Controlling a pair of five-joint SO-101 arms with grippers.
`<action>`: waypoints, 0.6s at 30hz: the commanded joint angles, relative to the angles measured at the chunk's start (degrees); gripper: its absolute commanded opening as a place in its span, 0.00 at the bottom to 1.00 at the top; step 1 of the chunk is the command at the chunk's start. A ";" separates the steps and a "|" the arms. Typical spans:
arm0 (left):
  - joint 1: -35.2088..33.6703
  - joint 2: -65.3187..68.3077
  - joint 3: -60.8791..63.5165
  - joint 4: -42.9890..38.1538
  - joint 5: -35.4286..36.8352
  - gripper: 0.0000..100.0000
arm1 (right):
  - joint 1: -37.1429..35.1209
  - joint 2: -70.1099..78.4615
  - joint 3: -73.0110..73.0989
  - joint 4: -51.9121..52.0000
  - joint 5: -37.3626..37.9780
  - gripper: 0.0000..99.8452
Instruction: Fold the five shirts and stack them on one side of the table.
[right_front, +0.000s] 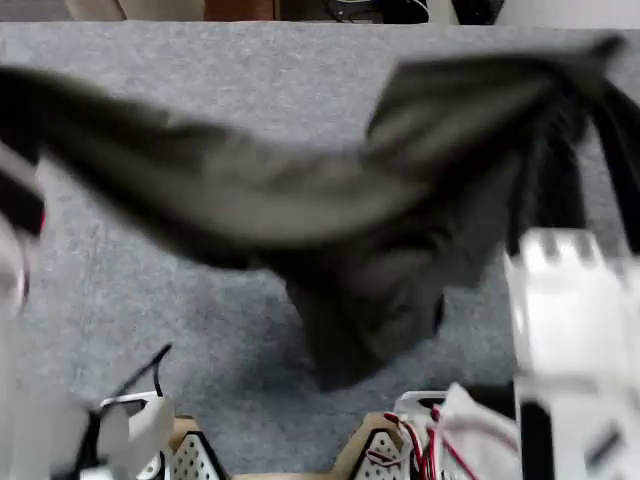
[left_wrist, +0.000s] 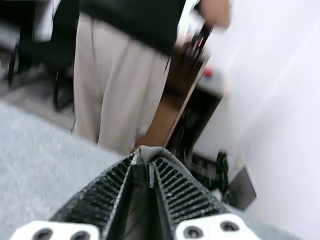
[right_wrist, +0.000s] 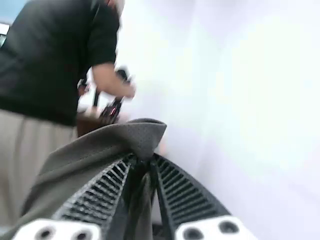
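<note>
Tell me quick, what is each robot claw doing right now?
Left gripper: closed, pinching an edge of the grey shirt.
Right gripper: closed, pinching the same grey shirt.

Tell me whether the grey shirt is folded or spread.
Spread, not folded: the shirt hangs stretched between the left gripper and right gripper, both shut on it.

grey carpet-textured table (right_front: 150, 310) — two arm bases (right_front: 190, 455) standing at its near edge
</note>
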 joint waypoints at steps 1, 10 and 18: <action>-0.62 -7.87 2.81 0.62 -1.76 0.02 | 5.05 -3.47 0.31 0.26 -0.26 0.00; -0.53 -21.32 16.09 0.53 -6.24 0.02 | 11.30 -9.01 2.42 0.00 -0.26 0.00; -0.44 -21.41 37.36 -4.84 -7.38 0.02 | 8.40 -8.75 29.05 -4.75 -2.90 0.00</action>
